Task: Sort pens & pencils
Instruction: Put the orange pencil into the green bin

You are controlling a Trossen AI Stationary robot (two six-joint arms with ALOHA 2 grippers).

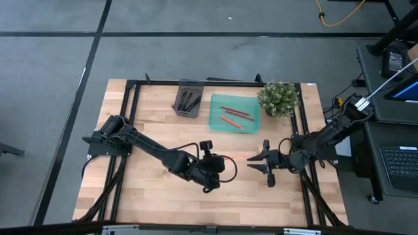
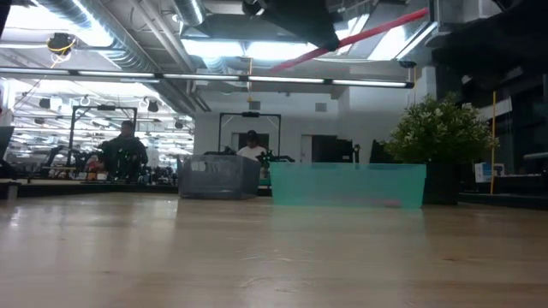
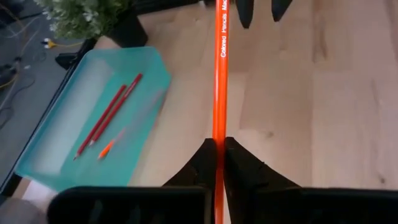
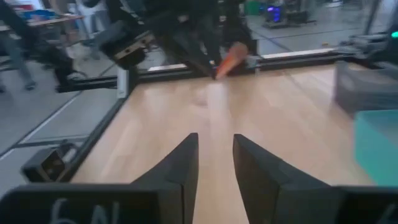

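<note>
My left gripper [image 1: 221,163] is shut on an orange pencil [image 1: 239,158] above the middle of the table. The pencil points toward the table's right edge, at my right gripper [image 1: 262,164], which is open and empty just beyond the pencil's tip. The right gripper's open fingers show in its wrist view [image 4: 215,155]. Three more pencils [image 3: 109,121] lie on the floor of the teal tray [image 1: 219,122]. Several black pens [image 1: 189,101] lie in the grey tray [image 1: 180,98] to its left. My left gripper pinches the pencil's shaft [image 3: 219,134] between its two fingers. The pencil runs along the fingers, and most of its length sticks out ahead of them toward the table's right. It is lifted clear of the table and slants in the low view [image 2: 360,36].
A potted plant [image 1: 279,98] stands at the far right beside the teal tray. A black frame rail [image 1: 134,124] runs along the table's sides. Bare wood lies along the table's near side [image 1: 196,202]. People sit in the room behind the table [image 2: 124,150].
</note>
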